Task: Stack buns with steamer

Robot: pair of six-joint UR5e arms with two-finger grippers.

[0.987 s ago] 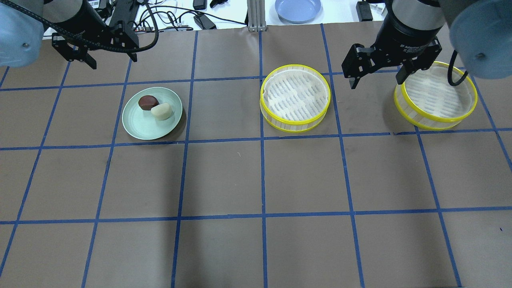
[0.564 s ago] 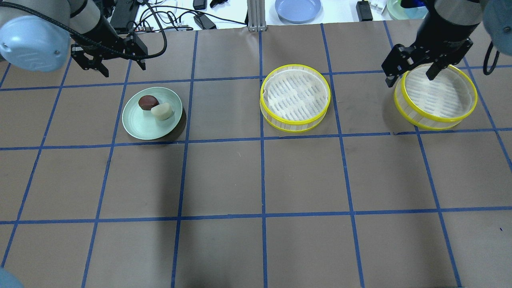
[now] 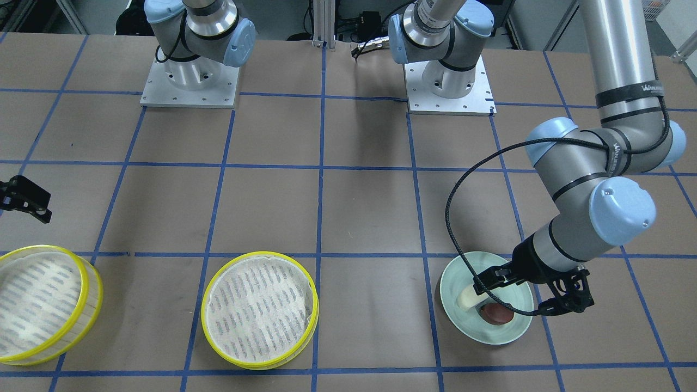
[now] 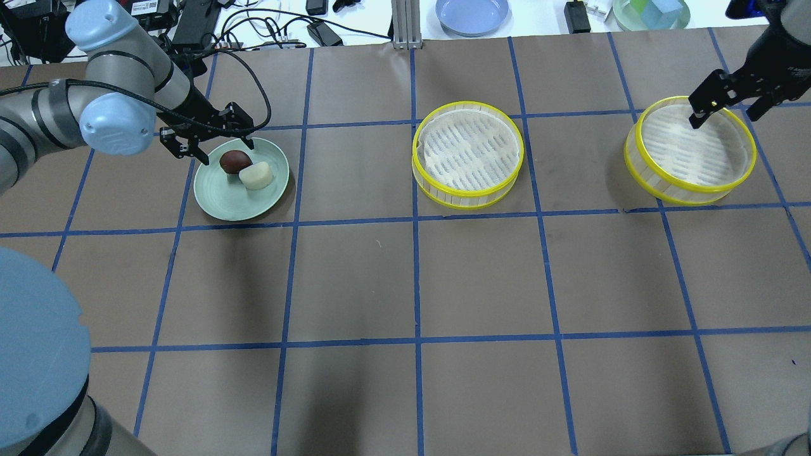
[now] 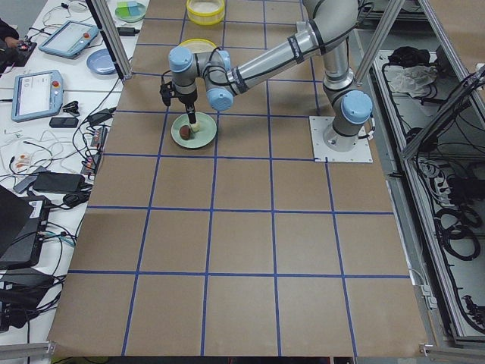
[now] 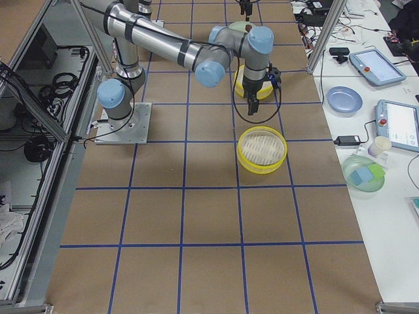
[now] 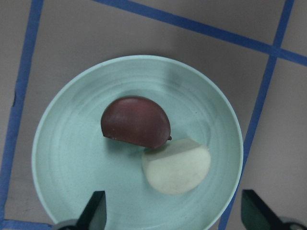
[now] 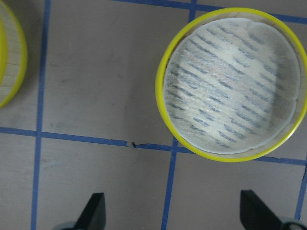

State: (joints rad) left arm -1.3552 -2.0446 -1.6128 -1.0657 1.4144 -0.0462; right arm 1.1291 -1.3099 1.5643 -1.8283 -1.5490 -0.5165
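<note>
**Logging a spread left gripper low over the plated buns**

Finding the left gripper [image 4: 218, 147] hanging low over the far-left part of the pale green round plate [image 4: 215, 206], on the robot's left side of the brown paper-covered table with its blue tape grid [image 4: 355, 278]. Reading its fingers [image 7: 93, 213] in the left wrist view as spread wide, gripping nothing and touching neither bun. Locating both buns on that plate. Seeing the dark reddish-brown half-moon bun [image 7: 136, 122] near the plate's centre and the cream-white half-moon bun [image 7: 177, 165] just beside it, touching it, on the side facing the steamer. Seeing the brown bun nearer the gripper in the overhead view.

Noting the first round steamer tier with yellow rim, clear wall and white slotted mesh floor [image 4: 466, 196] standing flat near the table's middle, well apart from the plate. Noting the second, matching yellow-rimmed steamer tier [image 4: 687, 190] standing flat toward the robot's right, apart from the first, with a strip of table between them.

Finding the right gripper [image 4: 725, 116] held clear above the table near the second tier, lining up with that tier's far rim in the overhead view. Reading its fingers [image 8: 93, 213] in the right wrist view as spread wide, holding nothing. Catching, in that same wrist view, one tier whole and only the yellow rim of the other at the picture's edge; not telling from it which tier is which.
</note>
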